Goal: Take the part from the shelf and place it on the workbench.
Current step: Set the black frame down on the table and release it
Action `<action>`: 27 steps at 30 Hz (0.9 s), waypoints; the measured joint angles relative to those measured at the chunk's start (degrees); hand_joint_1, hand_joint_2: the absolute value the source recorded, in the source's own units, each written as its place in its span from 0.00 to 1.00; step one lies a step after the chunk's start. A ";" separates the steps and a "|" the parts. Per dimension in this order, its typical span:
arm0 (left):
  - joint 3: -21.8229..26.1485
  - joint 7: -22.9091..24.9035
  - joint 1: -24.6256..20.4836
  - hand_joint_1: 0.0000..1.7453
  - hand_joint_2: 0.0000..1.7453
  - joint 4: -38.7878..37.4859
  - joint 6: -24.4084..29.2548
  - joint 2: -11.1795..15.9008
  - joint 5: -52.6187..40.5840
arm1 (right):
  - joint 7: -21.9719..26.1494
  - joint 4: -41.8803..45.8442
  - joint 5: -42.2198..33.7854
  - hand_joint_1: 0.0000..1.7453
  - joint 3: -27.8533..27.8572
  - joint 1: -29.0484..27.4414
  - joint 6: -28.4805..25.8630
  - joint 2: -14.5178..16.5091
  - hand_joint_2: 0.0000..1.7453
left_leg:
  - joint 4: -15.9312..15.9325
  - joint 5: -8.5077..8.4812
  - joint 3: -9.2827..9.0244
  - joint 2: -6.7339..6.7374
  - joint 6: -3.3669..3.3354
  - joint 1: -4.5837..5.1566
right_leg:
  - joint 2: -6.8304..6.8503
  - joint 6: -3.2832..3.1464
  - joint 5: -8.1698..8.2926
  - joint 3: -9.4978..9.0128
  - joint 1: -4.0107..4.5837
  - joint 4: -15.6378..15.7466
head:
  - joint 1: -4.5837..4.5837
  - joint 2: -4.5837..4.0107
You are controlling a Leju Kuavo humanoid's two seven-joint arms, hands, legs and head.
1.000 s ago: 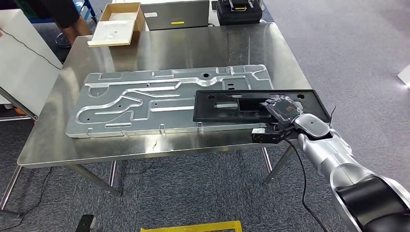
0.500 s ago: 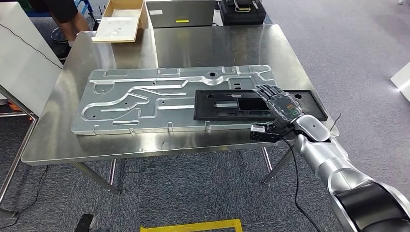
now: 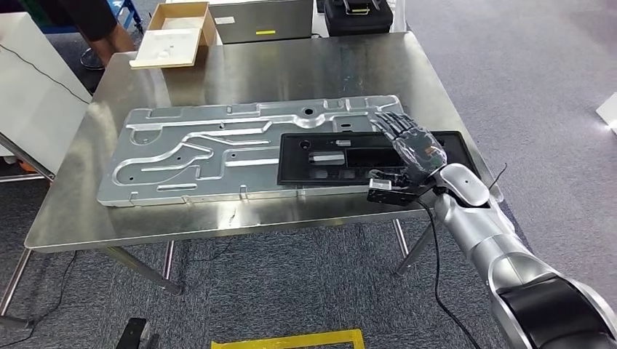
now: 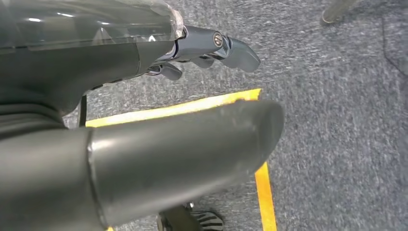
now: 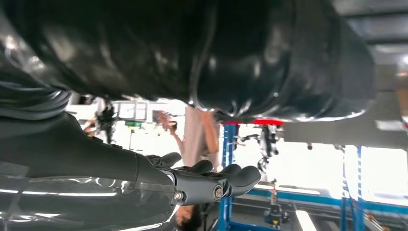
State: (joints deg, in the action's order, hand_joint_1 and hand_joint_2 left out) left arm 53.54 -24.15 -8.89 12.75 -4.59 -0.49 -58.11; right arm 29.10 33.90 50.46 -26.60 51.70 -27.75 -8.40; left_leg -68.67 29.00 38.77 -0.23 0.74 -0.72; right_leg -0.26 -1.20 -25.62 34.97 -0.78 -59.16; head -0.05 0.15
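Note:
The part [image 3: 327, 158], a flat black rectangular frame with cut-outs, lies on the steel workbench [image 3: 291, 65], its left end overlapping a large ribbed aluminium plate [image 3: 189, 153]. My right hand [image 3: 411, 142] hovers over the part's right half with its fingers spread, holding nothing. In the right wrist view that hand [image 5: 144, 178] has its fingers stretched out, and the room shows behind it. My left hand [image 4: 144, 62] hangs over grey carpet, its fingers loosely extended and empty.
At the bench's far edge stand a wooden box with a white insert [image 3: 178, 33], a grey case [image 3: 265, 20] and a black case [image 3: 356, 14]. A white board [image 3: 36, 87] leans at the left. A person [image 3: 94, 18] stands beyond it. Yellow floor tape [image 3: 291, 340] lies in front.
My right hand, curled on the part's right end a second ago, has let go and spread its fingers above it. The part stays flat on the bench. The camera shifted a little.

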 joint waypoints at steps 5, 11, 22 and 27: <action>-0.73 0.11 -0.80 0.00 0.00 -0.01 -0.92 -0.18 0.14 | 1.69 9.17 -7.22 0.00 2.72 -2.21 2.68 0.33 0.00 | 9.78 -3.02 -4.35 -0.19 -1.05 0.28 | -0.04 1.12 -0.05 0.35 0.45 -0.26 | 0.01 0.00; -1.28 -2.19 -0.53 0.00 0.00 -0.01 -2.37 -0.79 2.82 | 7.64 39.86 -22.29 0.00 10.62 -16.37 0.64 1.03 0.00 | 10.54 -3.43 -4.66 -0.48 -2.81 -0.16 | 0.04 2.27 -7.27 5.37 0.15 -12.19 | 0.01 0.00; 1.23 -7.25 3.95 0.00 0.00 -0.03 -1.42 -1.14 7.22 | 9.17 98.85 -14.69 0.00 21.66 -64.06 -12.21 5.78 0.00 | 9.68 -1.20 -5.76 -0.88 -1.03 0.23 | 0.03 0.45 -0.60 -0.28 0.41 -0.17 | 0.00 0.00; 2.42 -7.69 4.25 0.00 0.00 -0.03 -1.22 -0.96 8.01 | 9.17 103.03 -17.14 0.00 26.72 -73.35 -12.18 10.11 0.00 | -3.27 8.61 -2.27 -0.21 0.06 -0.07 | 0.50 -0.58 0.88 1.04 0.11 0.35 | 0.01 0.00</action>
State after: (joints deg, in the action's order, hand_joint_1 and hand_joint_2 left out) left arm 55.96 -31.84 -4.64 12.72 -5.81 -1.45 -50.10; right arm 38.27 136.93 33.32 0.12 -21.65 -39.93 1.71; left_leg -71.95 37.61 36.50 -0.44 0.80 -0.79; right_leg 0.24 -1.78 -24.75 36.00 -0.67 -58.81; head -0.04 0.15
